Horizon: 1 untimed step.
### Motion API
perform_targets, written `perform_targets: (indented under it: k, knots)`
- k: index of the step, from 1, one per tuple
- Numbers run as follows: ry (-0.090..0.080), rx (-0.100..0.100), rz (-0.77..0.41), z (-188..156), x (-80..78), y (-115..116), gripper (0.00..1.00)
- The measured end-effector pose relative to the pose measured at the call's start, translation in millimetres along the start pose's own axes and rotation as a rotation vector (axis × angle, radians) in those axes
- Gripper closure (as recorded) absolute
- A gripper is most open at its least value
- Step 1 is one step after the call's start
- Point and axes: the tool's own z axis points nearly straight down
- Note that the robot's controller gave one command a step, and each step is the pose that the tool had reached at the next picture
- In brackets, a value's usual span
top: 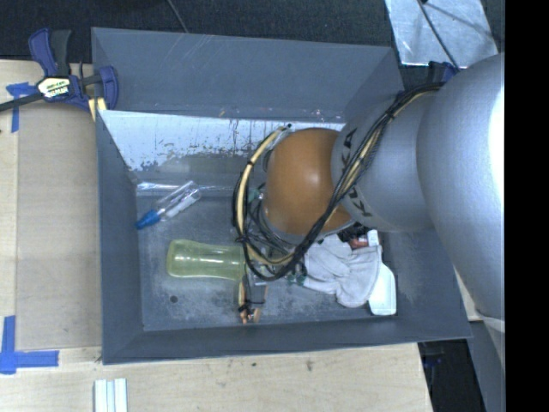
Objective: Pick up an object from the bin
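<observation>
Several loose things lie on the floor of the bin (120,230). We see our gripper (250,305) low at the floor's 6 o'clock, below the arm's orange cover (300,178) and its cables (257,247); whether it is spread or pressed together we cannot tell. Nearest to it is a pale yellow-green flask (199,260), lying on its side at the gripper's 10 o'clock, its right end just beside the gripper. A clear pen (171,204) with a blue cap lies well apart, at the floor's 10 o'clock. At 4 o'clock we see a white cloth (343,269), with a white block (384,297) touching its right edge
</observation>
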Motion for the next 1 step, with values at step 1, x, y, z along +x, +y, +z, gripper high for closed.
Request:
perform_targets:
  k: [1]
  knots:
    - [0.002, 0.001, -0.028, -5.3, -1.4, 16.4, 1.00]
